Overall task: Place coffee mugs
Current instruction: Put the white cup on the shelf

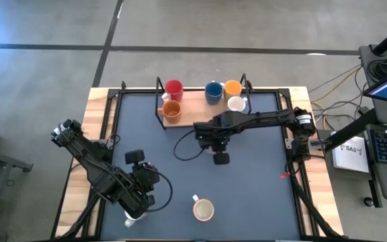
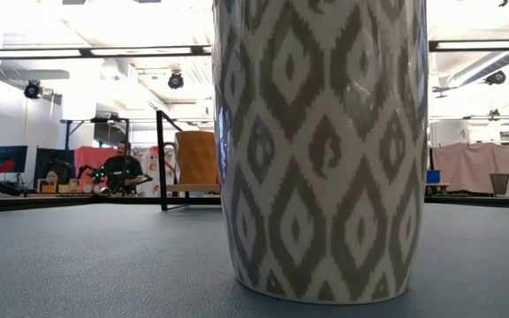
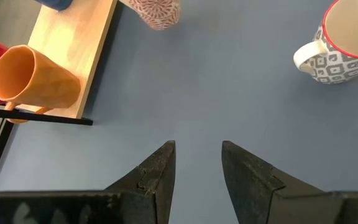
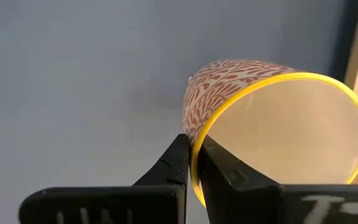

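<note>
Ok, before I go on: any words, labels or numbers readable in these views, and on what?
"T": white lettering on the body of the right gripper, cut off at the picture's edge; the rest cannot be read.
Dark print on the white box near the high view's right edge: too small to read.
No text on the yellow-rimmed mug or the diamond-patterned mug: patterns only.

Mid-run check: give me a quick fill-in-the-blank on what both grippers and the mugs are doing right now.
1. The right gripper is shut on the ____ of the yellow-rimmed mug.
2. The left gripper is open and holds ____.
3. On the wooden shelf, the mug beside the blue mug and nearer the right arm is ____.
4. The red-rimmed mug stands on the ____.

Missing words: rim; nothing; orange; table
</note>
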`<move>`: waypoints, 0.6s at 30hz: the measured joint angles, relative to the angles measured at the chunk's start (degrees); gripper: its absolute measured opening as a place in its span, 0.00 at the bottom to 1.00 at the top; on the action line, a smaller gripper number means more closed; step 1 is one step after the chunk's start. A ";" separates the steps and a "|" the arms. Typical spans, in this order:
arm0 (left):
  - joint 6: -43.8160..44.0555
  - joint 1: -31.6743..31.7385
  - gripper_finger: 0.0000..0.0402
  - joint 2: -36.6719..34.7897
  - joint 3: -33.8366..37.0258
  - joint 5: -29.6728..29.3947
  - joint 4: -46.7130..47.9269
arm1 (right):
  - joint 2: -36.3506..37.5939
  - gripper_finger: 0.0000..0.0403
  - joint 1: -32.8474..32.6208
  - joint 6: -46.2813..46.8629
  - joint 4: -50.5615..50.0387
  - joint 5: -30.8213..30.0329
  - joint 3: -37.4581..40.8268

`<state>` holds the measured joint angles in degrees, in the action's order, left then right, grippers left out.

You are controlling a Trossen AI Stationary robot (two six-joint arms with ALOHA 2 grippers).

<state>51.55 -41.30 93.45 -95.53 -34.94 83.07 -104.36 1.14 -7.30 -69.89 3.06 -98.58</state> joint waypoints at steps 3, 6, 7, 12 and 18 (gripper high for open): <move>0.00 0.00 0.28 0.00 0.00 0.00 0.07 | 0.04 0.03 0.21 10.53 0.06 0.19 -0.91; 0.00 0.00 0.28 0.00 0.00 0.00 0.09 | 0.04 0.03 0.67 23.07 -0.20 0.25 -1.05; 0.00 0.00 0.28 0.00 0.00 -0.05 0.10 | 0.04 0.03 0.71 26.27 -0.21 0.45 -0.99; -0.56 0.00 0.28 0.00 0.00 -0.37 0.51 | 0.06 0.03 1.43 34.92 0.04 0.56 -0.42; -1.33 0.04 0.28 0.00 0.00 -0.42 0.52 | 0.09 0.03 3.81 43.97 0.36 0.38 1.44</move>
<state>50.22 -41.25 93.45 -95.53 -35.36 83.59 -104.27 4.95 36.67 -69.54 3.44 -97.14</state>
